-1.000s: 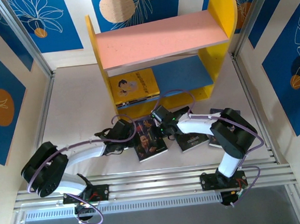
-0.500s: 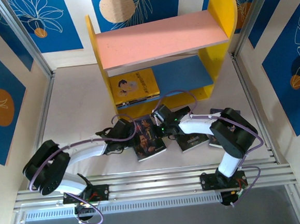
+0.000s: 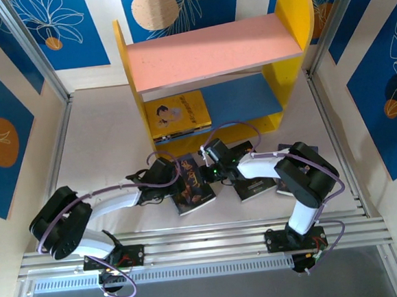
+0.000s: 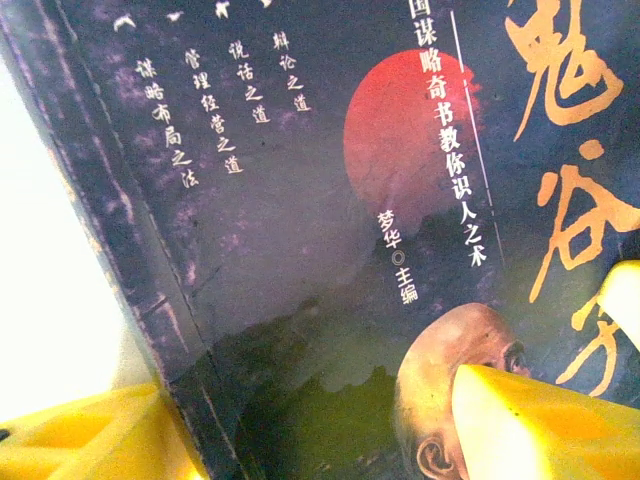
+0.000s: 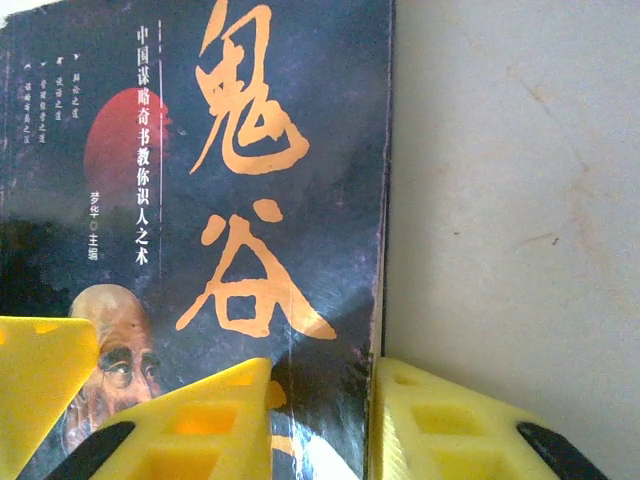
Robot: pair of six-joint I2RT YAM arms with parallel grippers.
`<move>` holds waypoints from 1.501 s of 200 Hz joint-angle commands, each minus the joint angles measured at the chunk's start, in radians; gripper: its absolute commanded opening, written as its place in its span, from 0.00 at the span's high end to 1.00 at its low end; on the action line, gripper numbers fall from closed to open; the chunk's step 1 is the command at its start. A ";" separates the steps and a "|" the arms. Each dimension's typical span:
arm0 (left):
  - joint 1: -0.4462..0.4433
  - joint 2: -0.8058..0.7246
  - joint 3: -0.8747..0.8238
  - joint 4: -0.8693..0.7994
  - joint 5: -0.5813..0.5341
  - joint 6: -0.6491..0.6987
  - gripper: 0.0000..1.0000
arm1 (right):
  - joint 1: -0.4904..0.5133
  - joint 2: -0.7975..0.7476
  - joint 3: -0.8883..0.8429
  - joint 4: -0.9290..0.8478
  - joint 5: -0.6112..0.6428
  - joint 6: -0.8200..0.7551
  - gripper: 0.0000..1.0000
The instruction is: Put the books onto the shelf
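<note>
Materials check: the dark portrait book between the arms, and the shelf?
Dark portrait book: paper, cover apparently gloss-laminated; printed artwork with a soft sheen, spine edge scuffed pale. Shelf: likely painted wood or board, matte; flat pink, blue and yellow faces, no grain visible, so wood is a guess.

The top camera looks down from above and behind the arm bases, over the whole table toward the shelf at the far side. Both wrist cameras look from very near at the dark portrait book, the left over its left edge, the right over its right edge. All three views share this book.
</note>
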 commanded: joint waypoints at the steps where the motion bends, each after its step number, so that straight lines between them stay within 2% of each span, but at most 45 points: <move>1: -0.010 0.031 -0.026 0.234 0.134 -0.007 0.33 | 0.075 0.092 -0.049 -0.072 -0.230 -0.016 0.86; 86: -0.010 -0.152 -0.060 0.204 0.079 -0.008 0.43 | 0.076 0.102 -0.044 -0.072 -0.258 -0.033 0.82; 164: -0.009 -0.207 -0.077 0.211 0.066 -0.020 0.49 | 0.076 0.093 -0.048 -0.067 -0.260 -0.034 0.80; 212: -0.011 -0.204 -0.097 0.231 0.056 -0.030 0.56 | 0.067 0.078 -0.057 -0.061 -0.262 -0.035 0.74; 265: -0.011 -0.206 -0.110 0.267 0.065 -0.028 0.55 | 0.048 0.061 -0.068 -0.046 -0.283 -0.032 0.65; 300: -0.009 -0.215 -0.115 0.263 0.052 -0.025 0.65 | 0.036 0.051 -0.079 -0.040 -0.286 -0.032 0.58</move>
